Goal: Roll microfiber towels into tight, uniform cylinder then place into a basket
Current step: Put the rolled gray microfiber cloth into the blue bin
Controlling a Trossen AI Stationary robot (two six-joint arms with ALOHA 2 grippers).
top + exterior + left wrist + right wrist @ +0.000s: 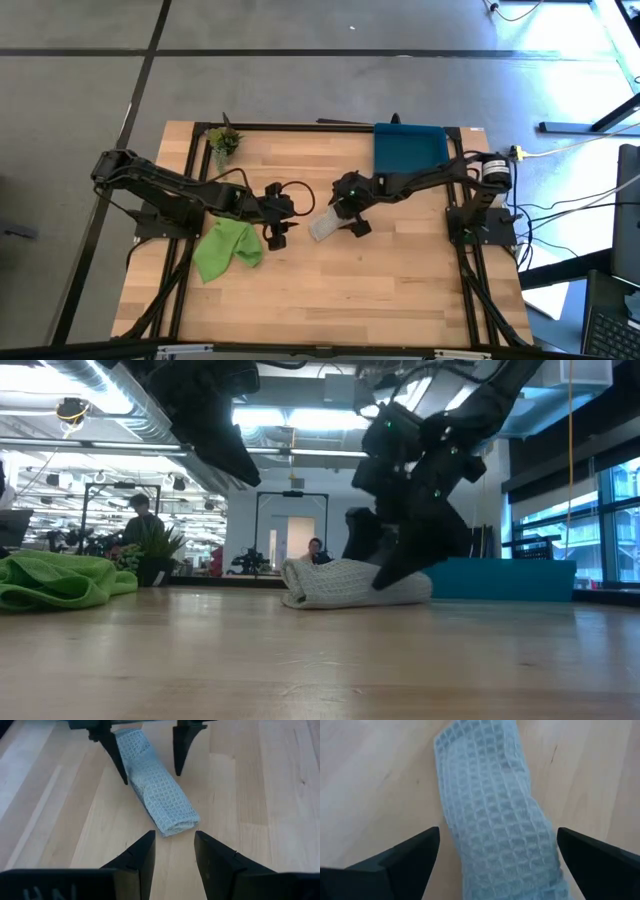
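Note:
The light grey towel (325, 226) lies rolled into a cylinder on the table's middle, resting along its length; it also shows in the low view (345, 584). My right gripper (497, 855) is open, and its fingers stand on either side of the roll's right end without touching it. My left gripper (175, 845) is partly open and empty just short of the roll's left end (172, 825). The lime green towel (228, 248) lies crumpled on the table under the left arm. The dark-blue basket (410, 148) stands at the far right.
A small potted plant (222, 140) stands at the table's far left corner. The green towel (55, 580) is heaped at the left in the low view. Bare wood (350, 290) lies toward the near edge. People show in the room behind.

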